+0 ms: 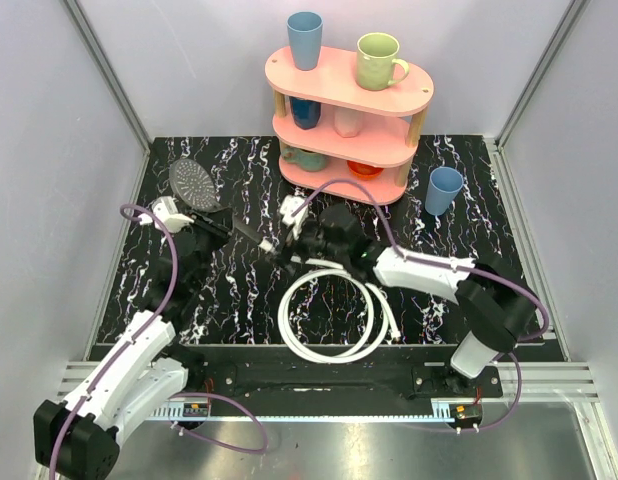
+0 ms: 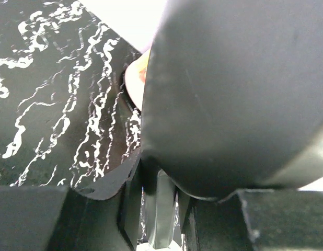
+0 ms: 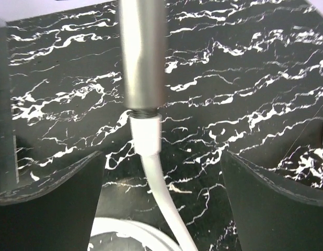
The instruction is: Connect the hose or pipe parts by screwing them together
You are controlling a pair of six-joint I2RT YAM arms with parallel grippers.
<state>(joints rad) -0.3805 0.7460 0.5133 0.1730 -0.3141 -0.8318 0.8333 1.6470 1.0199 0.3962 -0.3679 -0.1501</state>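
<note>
The grey round-faced shower head [image 1: 194, 183] lies at the back left, its dark handle [image 1: 241, 225] pointing right. My left gripper [image 1: 211, 232] is shut on that handle, whose dark body [image 2: 234, 94] fills the left wrist view above the fingers [image 2: 106, 209]. In the right wrist view the handle's grey end [image 3: 142, 52] meets the hose's white end fitting [image 3: 146, 133], with a little thread showing between them. The white hose [image 1: 329, 315] coils in loops on the table [image 1: 469, 240]. My right gripper [image 3: 161, 183] stands wide open around the hose [image 3: 164, 198], touching nothing.
A pink three-tier shelf [image 1: 349, 110] with several cups stands at the back centre. A blue cup [image 1: 444, 190] sits on the table to its right. Purple cables [image 1: 159, 290] loop along both arms. White walls close in both sides.
</note>
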